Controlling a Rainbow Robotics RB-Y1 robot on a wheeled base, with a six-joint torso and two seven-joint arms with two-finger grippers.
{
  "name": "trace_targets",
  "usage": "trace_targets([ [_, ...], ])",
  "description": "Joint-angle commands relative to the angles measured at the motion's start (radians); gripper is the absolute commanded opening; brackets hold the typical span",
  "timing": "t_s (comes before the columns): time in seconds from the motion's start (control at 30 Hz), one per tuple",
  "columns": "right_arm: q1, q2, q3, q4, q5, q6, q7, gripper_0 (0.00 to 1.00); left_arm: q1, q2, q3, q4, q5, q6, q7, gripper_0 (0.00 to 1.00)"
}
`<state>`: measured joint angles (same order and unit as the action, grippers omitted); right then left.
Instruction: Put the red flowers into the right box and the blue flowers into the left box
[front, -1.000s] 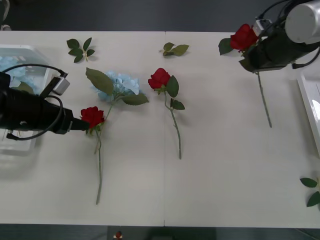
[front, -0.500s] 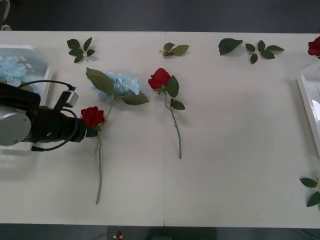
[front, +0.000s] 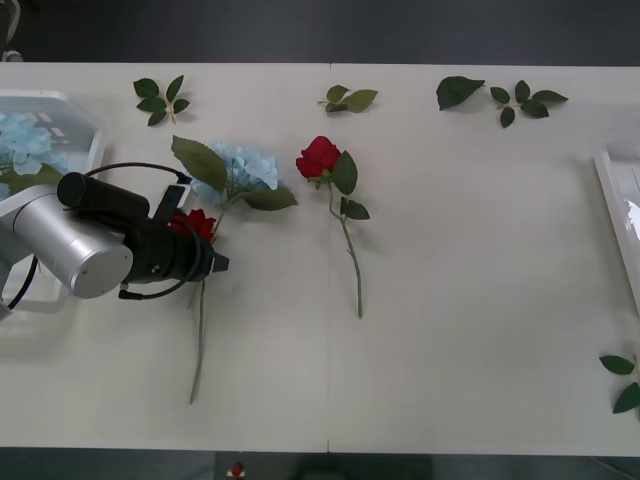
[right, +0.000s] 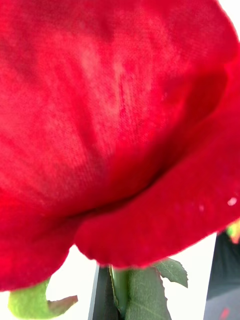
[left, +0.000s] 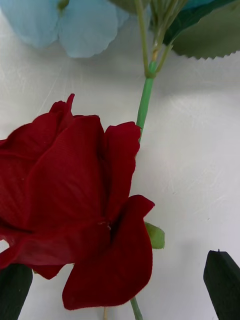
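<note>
My left gripper (front: 212, 262) has advanced from the left box (front: 88, 120) at the tabletop's left edge onto the nearby rose (front: 196, 222); fingers (left: 223, 282) spread wide, nothing gripped. My right arm has withdrawn past the right edge carrying a rose (right: 115, 135). Judgement: one red delivery imminent, another pick starting.
</note>
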<state>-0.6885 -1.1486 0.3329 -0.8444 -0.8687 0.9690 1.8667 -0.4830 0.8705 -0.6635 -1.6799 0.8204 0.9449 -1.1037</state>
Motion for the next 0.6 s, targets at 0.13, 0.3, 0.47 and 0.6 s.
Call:
trace_targets([
  [0.13,-0.028,0.052,-0.031,0.038,0.046,-0.044,0.0,0.0,0.015,0.001,0.015,-0.024,-0.023,0.017,-0.021,1.0],
  [0.3,-0.029,0.052,-0.031,0.036,0.039,-0.052,-0.009,0.17,0.058,0.056,0.015,-0.086,-0.027,0.009,-0.022,1.0],
  [0.47,-0.028,0.052,-0.031,0.036,0.016,-0.061,-0.012,1.0,0.1,0.093,0.015,-0.143,-0.033,0.008,-0.016,1.0],
  [0.6,-0.028,0.052,-0.031,0.036,0.008,-0.062,-0.012,1.0,0.11,0.079,0.015,-0.138,-0.067,0.009,-0.016,1.0],
])
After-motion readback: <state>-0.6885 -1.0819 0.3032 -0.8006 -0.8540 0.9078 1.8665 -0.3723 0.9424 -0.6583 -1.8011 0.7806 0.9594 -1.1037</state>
